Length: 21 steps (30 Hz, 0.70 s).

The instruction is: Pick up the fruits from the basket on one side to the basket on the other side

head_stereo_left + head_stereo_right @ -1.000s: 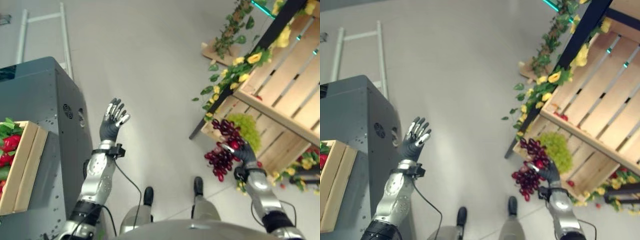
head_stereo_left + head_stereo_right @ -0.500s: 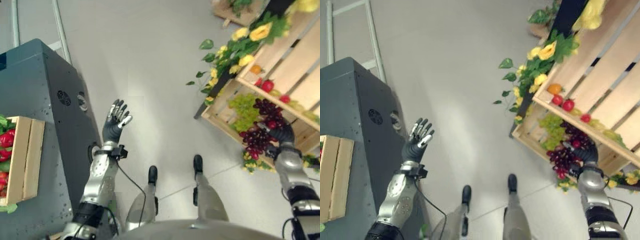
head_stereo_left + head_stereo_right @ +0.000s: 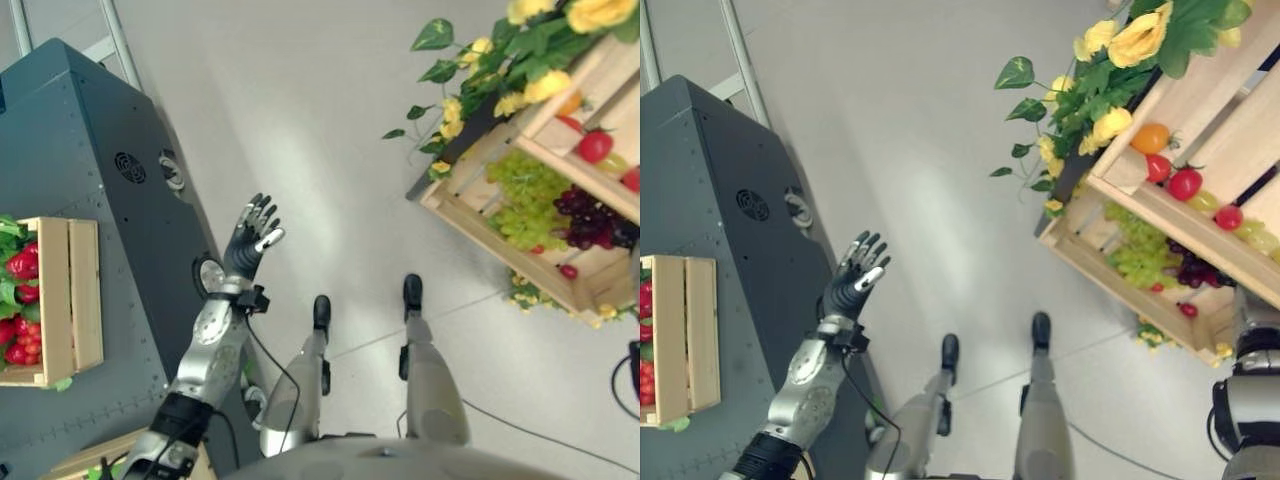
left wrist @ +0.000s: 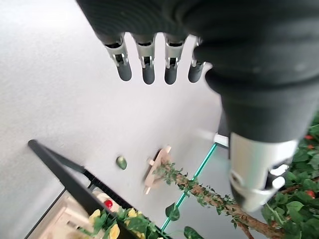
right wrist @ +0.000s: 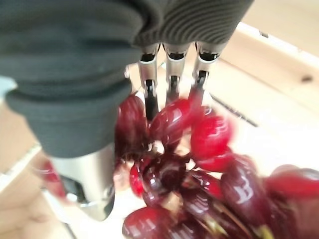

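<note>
Right wrist view is the one that settles the grip: the right hand (image 5: 99,89) has its fingers (image 5: 172,74) curled down into a bunch of dark red grapes (image 5: 199,174), opening to let it go, with pale wooden boards close behind. From the head camera that hand itself is cut off at the picture's edge; what the eye views give instead is the place, since the red grapes (image 3: 590,222) lie in the lower wooden crate (image 3: 500,262) on the robot's right, touching a heap of green grapes (image 3: 525,200) beside them. One loose red berry (image 3: 568,271) sits near the crate's front board. The shelf above that crate carries red tomatoes (image 3: 1185,184), an orange fruit (image 3: 1150,137) and a few pale green fruits (image 3: 1255,237), and yellow flowers with green leaves (image 3: 1090,90) trail along its dark frame.

On the robot's left, a second wooden crate (image 3: 78,290) rests on a grey metal cabinet (image 3: 100,190); it holds red fruits (image 3: 22,265) and green leaves.

The left hand (image 3: 250,238) is raised over the floor beside the cabinet, fingers spread and holding nothing. Its own wrist view shows the straight fingers (image 4: 144,62) over bare floor, with a leafy vine (image 4: 199,194) beyond.
</note>
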{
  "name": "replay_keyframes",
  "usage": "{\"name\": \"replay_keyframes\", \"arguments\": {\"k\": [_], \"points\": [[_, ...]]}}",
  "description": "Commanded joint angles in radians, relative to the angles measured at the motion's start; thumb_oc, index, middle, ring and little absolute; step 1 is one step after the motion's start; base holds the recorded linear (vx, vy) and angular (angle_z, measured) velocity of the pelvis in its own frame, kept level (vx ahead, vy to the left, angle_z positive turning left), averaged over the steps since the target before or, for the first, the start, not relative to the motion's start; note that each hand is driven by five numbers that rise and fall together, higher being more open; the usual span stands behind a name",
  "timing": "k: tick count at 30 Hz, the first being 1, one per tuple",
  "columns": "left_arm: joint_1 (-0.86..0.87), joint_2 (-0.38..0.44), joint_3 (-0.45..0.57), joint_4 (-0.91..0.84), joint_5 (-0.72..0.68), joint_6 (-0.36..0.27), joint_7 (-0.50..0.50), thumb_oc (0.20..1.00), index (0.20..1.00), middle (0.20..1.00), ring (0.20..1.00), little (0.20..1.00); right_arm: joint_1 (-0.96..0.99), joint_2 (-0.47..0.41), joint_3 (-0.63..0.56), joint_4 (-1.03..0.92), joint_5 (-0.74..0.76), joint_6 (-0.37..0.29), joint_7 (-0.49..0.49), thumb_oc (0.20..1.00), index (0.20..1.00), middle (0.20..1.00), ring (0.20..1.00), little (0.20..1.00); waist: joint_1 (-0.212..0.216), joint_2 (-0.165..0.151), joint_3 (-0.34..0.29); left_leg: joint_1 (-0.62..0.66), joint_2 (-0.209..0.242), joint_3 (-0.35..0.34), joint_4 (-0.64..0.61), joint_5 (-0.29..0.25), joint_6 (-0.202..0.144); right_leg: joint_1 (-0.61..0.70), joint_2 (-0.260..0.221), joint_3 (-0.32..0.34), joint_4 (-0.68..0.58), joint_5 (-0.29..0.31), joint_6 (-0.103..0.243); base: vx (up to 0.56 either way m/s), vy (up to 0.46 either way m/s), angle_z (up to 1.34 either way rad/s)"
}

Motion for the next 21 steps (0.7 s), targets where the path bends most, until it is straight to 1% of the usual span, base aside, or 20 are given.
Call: {"name": "replay_keyframes", "arguments": {"k": [1, 2, 4, 5, 6, 8, 9, 10, 11, 12, 13, 14, 15, 16, 17, 19, 21], "points": [[-0.012, 0.026, -0.017, -0.070, -0.004, -0.021, -0.015, 1.000, 1.000, 1.000, 1.000, 1.000, -0.055, -0.064, 0.067, -0.046, -0.121, 0.012, -0.031, 1.000, 1.000, 1.000, 1.000, 1.000, 0.010, -0.023, -0.029, -0.064, -0.009, -0.042, 0.010, 0.029, -0.004, -0.031, -0.012, -0.015, 0.116, -0.122, 0.041, 0.02, -0.028, 0.06], [-0.013, 0.020, -0.012, -0.063, -0.019, -0.022, -0.016, 1.000, 1.000, 1.000, 1.000, 1.000, -0.049, -0.050, 0.081, -0.082, -0.154, 0.012, -0.037, 1.000, 1.000, 1.000, 1.000, 1.000, 0.008, -0.026, -0.034, -0.062, -0.009, -0.044, 0.009, 0.028, -0.005, -0.025, -0.010, -0.016, 0.110, -0.122, 0.040, 0.01, -0.010, 0.04], [-0.013, 0.016, -0.008, -0.059, -0.029, -0.025, -0.014, 1.000, 1.000, 1.000, 1.000, 1.000, -0.033, -0.038, 0.070, -0.117, -0.157, 0.008, -0.050, 1.000, 1.000, 1.000, 1.000, 1.000, 0.005, -0.028, -0.036, -0.061, -0.009, -0.043, 0.009, 0.028, -0.005, -0.021, -0.009, -0.016, 0.106, -0.122, 0.039, 0.01, -0.006, 0.02], [-0.012, 0.001, 0.014, -0.044, -0.041, -0.034, -0.007, 1.000, 1.000, 1.000, 1.000, 1.000, 0.029, 0.000, 0.041, -0.257, -0.173, -0.011, -0.063, 1.000, 1.000, 1.000, 1.000, 1.000, -0.001, -0.032, -0.040, -0.059, -0.006, -0.043, 0.008, 0.028, -0.008, -0.014, -0.005, -0.015, 0.097, -0.123, 0.038, 0.00, 0.000, 0.00], [-0.011, 0.003, 0.013, -0.044, -0.041, -0.034, -0.007, 1.000, 1.000, 1.000, 1.000, 1.000, 0.041, 0.002, 0.032, -0.268, -0.176, -0.006, -0.065, 1.000, 1.000, 1.000, 1.000, 1.000, 0.000, -0.033, -0.041, -0.058, -0.006, -0.044, 0.008, 0.028, -0.008, -0.013, -0.005, -0.016, 0.097, -0.124, 0.038, 0.00, 0.000, 0.00], [-0.010, -0.014, 0.037, -0.028, -0.055, -0.043, 0.000, 1.000, 1.000, 1.000, 1.000, 1.000, 0.152, 0.047, -0.046, -0.432, -0.201, -0.021, -0.085, 1.000, 1.000, 1.000, 1.000, 1.000, -0.006, -0.038, -0.046, -0.054, -0.001, -0.047, 0.008, 0.026, -0.011, -0.005, -0.002, -0.018, 0.093, -0.128, 0.037, 0.01, -0.026, 0.00], [-0.015, -0.032, 0.060, -0.014, -0.064, -0.056, 0.008, 1.000, 1.000, 1.000, 1.000, 1.000, 0.238, 0.105, -0.097, -0.562, -0.215, -0.045, -0.088, 1.000, 1.000, 1.000, 1.000, 1.000, -0.008, -0.041, -0.053, -0.050, 0.004, -0.050, 0.008, 0.025, -0.015, 0.003, 0.001, -0.022, 0.091, -0.136, 0.035, 0.03, -0.063, 0.01], [-0.015, -0.034, 0.069, -0.013, -0.062, -0.059, 0.007, 1.000, 1.000, 1.000, 1.000, 1.000, 0.276, 0.118, -0.130, -0.603, -0.227, -0.051, -0.090, 1.000, 1.000, 1.000, 1.000, 1.000, -0.010, -0.044, -0.056, -0.049, 0.007, -0.052, 0.008, 0.024, -0.016, 0.009, 0.002, -0.026, 0.089, -0.139, 0.034, 0.03, -0.072, 0.07], [-0.013, -0.039, 0.074, -0.009, -0.067, -0.065, 0.009, 1.000, 1.000, 1.000, 1.000, 1.000, 0.313, 0.148, -0.162, -0.657, -0.230, -0.062, -0.093, 1.000, 1.000, 1.000, 1.000, 1.000, -0.007, -0.046, -0.061, -0.046, 0.010, -0.055, 0.008, 0.024, -0.018, 0.016, 0.004, -0.030, 0.085, -0.142, 0.033, 0.02, -0.042, 0.11], [-0.012, -0.037, 0.072, -0.009, -0.067, -0.065, 0.008, 1.000, 1.000, 1.000, 1.000, 1.000, 0.321, 0.151, -0.168, -0.665, -0.232, -0.060, -0.093, 1.000, 1.000, 1.000, 1.000, 1.000, -0.006, -0.047, -0.061, -0.045, 0.010, -0.056, 0.008, 0.024, -0.019, 0.017, 0.004, -0.032, 0.085, -0.142, 0.033, 0.02, -0.038, 0.12], [-0.012, -0.041, 0.080, -0.006, -0.071, -0.067, 0.008, 1.000, 1.000, 1.000, 1.000, 1.000, 0.353, 0.173, -0.183, -0.713, -0.238, -0.068, -0.082, 1.000, 1.000, 1.000, 1.000, 1.000, -0.006, -0.050, -0.067, -0.042, 0.014, -0.059, 0.009, 0.024, -0.021, 0.024, 0.006, -0.036, 0.082, -0.145, 0.031, 0.03, -0.076, 0.09], [-0.012, -0.048, 0.093, 0.003, -0.077, -0.070, 0.004, 1.000, 1.000, 1.000, 1.000, 1.000, 0.400, 0.219, -0.204, -0.769, -0.240, -0.090, -0.069, 1.000, 1.000, 1.000, 1.000, 1.000, -0.005, -0.056, -0.076, -0.036, 0.021, -0.063, 0.010, 0.025, -0.027, 0.038, 0.011, -0.044, 0.076, -0.151, 0.029, 0.03, -0.076, 0.07], [-0.011, -0.047, 0.092, 0.004, -0.077, -0.070, 0.003, 1.000, 1.000, 1.000, 1.000, 1.000, 0.403, 0.220, -0.206, -0.769, -0.240, -0.091, -0.069, 1.000, 1.000, 1.000, 1.000, 1.000, -0.005, -0.057, -0.076, -0.035, 0.021, -0.064, 0.009, 0.025, -0.027, 0.040, 0.011, -0.045, 0.076, -0.152, 0.028, 0.02, -0.107, 0.10], [-0.009, -0.054, 0.112, 0.009, -0.076, -0.077, 0.008, 1.000, 1.000, 1.000, 1.000, 1.000, 0.442, 0.286, -0.194, -0.865, -0.225, -0.117, -0.026, 1.000, 1.000, 1.000, 1.000, 1.000, -0.003, -0.064, -0.084, -0.029, 0.031, -0.066, 0.010, 0.028, -0.034, 0.052, 0.018, -0.052, 0.073, -0.161, 0.024, 0.01, -0.052, 0.13], [-0.007, -0.053, 0.112, 0.009, -0.075, -0.076, 0.008, 1.000, 1.000, 1.000, 1.000, 1.000, 0.449, 0.289, -0.197, -0.873, -0.226, -0.113, -0.024, 1.000, 1.000, 1.000, 1.000, 1.000, -0.004, -0.065, -0.085, -0.027, 0.031, -0.067, 0.010, 0.027, -0.034, 0.054, 0.019, -0.053, 0.072, -0.161, 0.024, 0.02, -0.083, 0.18], [0.001, -0.057, 0.127, 0.010, -0.068, -0.080, 0.007, 1.000, 1.000, 1.000, 1.000, 1.000, 0.502, 0.344, -0.202, -0.945, -0.209, -0.133, 0.007, 1.000, 1.000, 1.000, 1.000, 1.000, -0.002, -0.076, -0.093, -0.020, 0.039, -0.070, 0.013, 0.028, -0.040, 0.070, 0.027, -0.062, 0.071, -0.169, 0.020, 0.02, -0.078, 0.11], [0.006, -0.064, 0.132, 0.025, -0.067, -0.083, 0.007, 1.000, 1.000, 1.000, 1.000, 1.000, 0.530, 0.388, -0.174, -1.018, -0.205, -0.143, 0.039, 1.000, 1.000, 1.000, 1.000, 1.000, 0.003, -0.085, -0.103, -0.010, 0.047, -0.077, 0.015, 0.028, -0.047, 0.087, 0.034, -0.075, 0.072, -0.180, 0.015, 0.03, -0.110, 0.09]]}}
